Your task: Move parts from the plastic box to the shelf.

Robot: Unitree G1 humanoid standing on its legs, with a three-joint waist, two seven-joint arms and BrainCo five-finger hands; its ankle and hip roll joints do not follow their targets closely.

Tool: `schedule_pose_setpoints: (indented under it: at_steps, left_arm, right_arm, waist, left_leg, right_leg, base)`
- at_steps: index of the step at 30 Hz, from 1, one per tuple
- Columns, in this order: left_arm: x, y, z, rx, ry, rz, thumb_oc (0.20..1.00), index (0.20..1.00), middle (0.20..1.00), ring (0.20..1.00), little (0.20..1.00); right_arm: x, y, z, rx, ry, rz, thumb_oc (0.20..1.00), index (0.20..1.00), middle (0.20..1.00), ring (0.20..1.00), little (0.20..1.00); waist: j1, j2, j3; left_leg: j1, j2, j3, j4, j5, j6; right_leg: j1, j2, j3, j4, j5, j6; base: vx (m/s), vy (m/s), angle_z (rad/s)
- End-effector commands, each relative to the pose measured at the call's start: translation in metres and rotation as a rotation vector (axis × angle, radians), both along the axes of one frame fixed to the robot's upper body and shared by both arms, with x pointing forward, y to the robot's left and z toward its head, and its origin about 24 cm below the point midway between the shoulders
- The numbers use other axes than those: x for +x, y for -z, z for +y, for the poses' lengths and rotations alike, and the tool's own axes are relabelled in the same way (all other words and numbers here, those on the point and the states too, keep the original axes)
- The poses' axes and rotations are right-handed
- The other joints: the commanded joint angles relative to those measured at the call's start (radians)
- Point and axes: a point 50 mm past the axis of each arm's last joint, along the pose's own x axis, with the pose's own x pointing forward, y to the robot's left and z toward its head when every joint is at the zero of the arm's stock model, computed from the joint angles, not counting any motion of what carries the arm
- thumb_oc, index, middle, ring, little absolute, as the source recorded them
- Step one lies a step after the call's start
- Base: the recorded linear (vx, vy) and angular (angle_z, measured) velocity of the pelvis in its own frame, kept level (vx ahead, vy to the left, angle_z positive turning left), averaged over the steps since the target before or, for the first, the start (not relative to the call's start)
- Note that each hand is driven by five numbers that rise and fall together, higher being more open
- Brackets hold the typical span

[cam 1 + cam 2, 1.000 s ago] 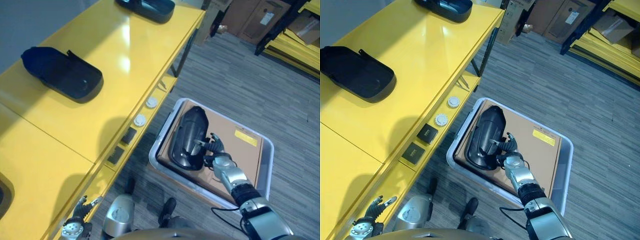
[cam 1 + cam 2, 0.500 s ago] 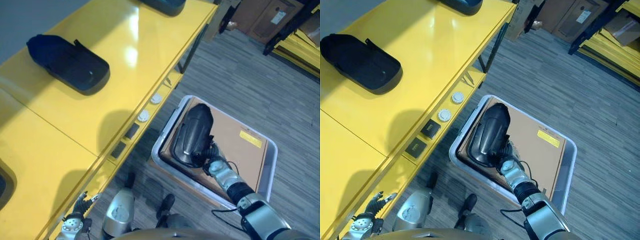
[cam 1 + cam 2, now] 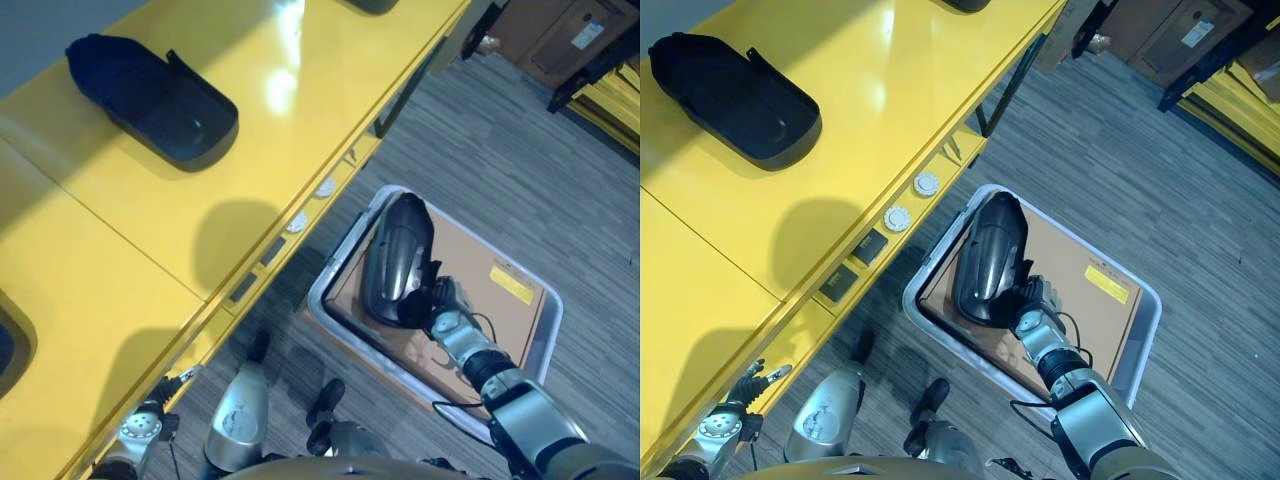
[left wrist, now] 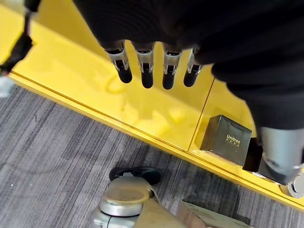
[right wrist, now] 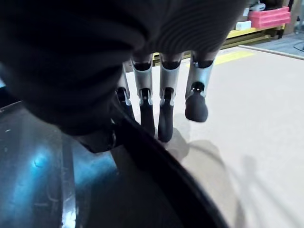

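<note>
A long black moulded part (image 3: 396, 258) lies in the grey plastic box (image 3: 546, 338) on its cardboard liner (image 3: 1095, 305), along the side nearest the shelf. My right hand (image 3: 443, 303) is at the part's near end. In the right wrist view the part's rim (image 5: 156, 161) runs between the thumb and the fingers (image 5: 165, 107), whose tips reach down to the cardboard. Another black part (image 3: 155, 98) rests on the yellow shelf top (image 3: 300, 130). My left hand (image 3: 733, 402) hangs low by the shelf's front edge, fingers (image 4: 145, 66) straight and holding nothing.
Two white round pieces (image 3: 927, 183) (image 3: 898, 218) and small black boxes (image 3: 871, 246) (image 4: 224, 140) sit on the shelf's lower level. More black parts show at the shelf's far end (image 3: 372, 4) and left edge (image 3: 4, 350). Cardboard boxes (image 3: 575, 35) stand at the back right.
The camera has shifted. My right hand has come off the part's inside, dropped to its near end and is closing over the rim. The left hand hangs as before.
</note>
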Motion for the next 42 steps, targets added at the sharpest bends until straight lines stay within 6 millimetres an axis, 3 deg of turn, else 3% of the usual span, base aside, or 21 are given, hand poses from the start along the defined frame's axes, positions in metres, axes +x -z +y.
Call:
schedule_pose_setpoints:
  at_steps: [1,9,14,16,19,22,25,31,37,42]
  left_arm:
    - [0.010,-0.008,0.001,-0.010,0.032,-0.047,1.000,1.000,1.000,1.000,1.000]
    - [0.024,-0.018,-0.008,-0.133,0.027,-0.145,1.000,1.000,1.000,1.000,1.000]
    - [0.035,-0.035,-0.024,-0.232,0.128,-0.234,1.000,1.000,1.000,1.000,1.000]
    - [0.043,-0.046,-0.035,-0.329,0.184,-0.282,1.000,1.000,1.000,1.000,1.000]
    - [0.069,-0.086,-0.070,-0.544,0.307,-0.428,1.000,1.000,1.000,1.000,1.000]
    - [0.087,-0.111,-0.095,-0.645,0.390,-0.520,1.000,1.000,1.000,1.000,1.000]
    - [0.098,-0.124,-0.112,-0.744,0.390,-0.524,1.000,1.000,1.000,1.000,1.000]
    - [0.109,-0.120,-0.149,-0.931,0.339,-0.339,1.000,1.000,1.000,1.000,1.000]
    - [0.125,-0.109,-0.164,-0.788,0.309,-0.205,1.000,1.000,1.000,1.000,1.000]
    - [0.136,-0.113,-0.173,-0.787,0.315,-0.199,1.000,1.000,1.000,1.000,1.000]
  right_arm:
    - [-0.032,0.034,0.009,0.081,-0.009,0.135,0.200,0.200,0.200,0.200,0.200]
    - [-0.040,0.036,-0.003,0.221,0.147,0.063,0.200,0.200,0.200,0.200,0.200]
    - [-0.044,0.027,-0.020,0.311,0.264,-0.053,0.200,0.200,0.200,0.200,0.200]
    - [-0.043,0.017,-0.026,0.332,0.293,-0.114,0.200,0.200,0.200,0.200,0.200]
    - [-0.045,0.002,-0.029,0.309,0.239,-0.178,0.200,0.200,0.200,0.200,0.200]
    - [-0.043,-0.006,-0.027,0.296,0.181,-0.196,0.200,0.200,0.200,0.200,0.200]
    - [-0.041,-0.010,-0.025,0.290,0.146,-0.204,0.200,0.200,0.200,0.200,0.200]
    - [-0.030,-0.021,-0.017,0.292,0.066,-0.226,0.200,0.200,0.200,0.200,0.200]
    - [-0.007,-0.042,0.001,0.290,-0.048,-0.257,0.200,0.200,0.200,0.200,0.200]
    - [0.004,-0.052,0.017,0.291,-0.126,-0.241,0.200,0.200,0.200,0.200,0.200]
  waist:
    - [0.015,0.039,-0.015]
    - [0.005,0.044,-0.036]
    - [-0.010,0.049,-0.072]
    - [-0.029,0.057,-0.101]
    - [-0.085,0.086,-0.171]
    - [-0.124,0.099,-0.201]
    - [-0.150,0.111,-0.216]
    - [-0.196,0.125,-0.243]
    - [-0.244,0.134,-0.273]
    - [-0.262,0.137,-0.287]
  left_leg:
    - [0.009,0.003,0.025,-0.013,-0.042,0.023]
    - [0.034,0.009,0.034,-0.024,-0.042,0.021]
    - [0.081,0.023,0.051,-0.039,-0.048,0.017]
    - [0.106,0.029,0.064,-0.052,-0.046,0.016]
    - [0.176,0.046,0.111,-0.081,-0.048,0.008]
    - [0.211,0.053,0.142,-0.094,-0.049,0.002]
    - [0.228,0.056,0.157,-0.099,-0.050,0.000]
    - [0.258,0.059,0.180,-0.111,-0.050,0.000]
    - [0.290,0.066,0.214,-0.122,-0.051,-0.003]
    - [0.303,0.068,0.231,-0.124,-0.054,-0.005]
  right_leg:
    - [-0.050,-0.027,0.062,0.043,0.039,0.061]
    - [-0.036,-0.025,0.067,0.037,0.041,0.059]
    - [-0.007,-0.023,0.071,0.033,0.038,0.055]
    - [0.006,-0.023,0.079,0.028,0.036,0.052]
    - [0.041,-0.018,0.111,0.009,0.029,0.043]
    - [0.058,-0.016,0.129,-0.010,0.030,0.040]
    - [0.062,-0.016,0.142,-0.013,0.028,0.040]
    - [0.066,-0.014,0.164,-0.013,0.026,0.043]
    - [0.070,-0.008,0.191,-0.015,0.021,0.046]
    - [0.072,-0.008,0.198,-0.016,0.020,0.048]
  base:
    - [0.00,0.000,0.00]
    - [0.01,-0.024,-0.03]
    - [0.05,-0.041,-0.05]
    - [0.07,-0.004,-0.25]
    - [0.09,0.038,-0.59]
    - [0.03,0.024,-0.52]
    - [0.01,0.026,-0.22]
    - [0.02,0.024,-0.12]
    - [0.05,0.014,-0.11]
    - [0.04,0.010,-0.13]
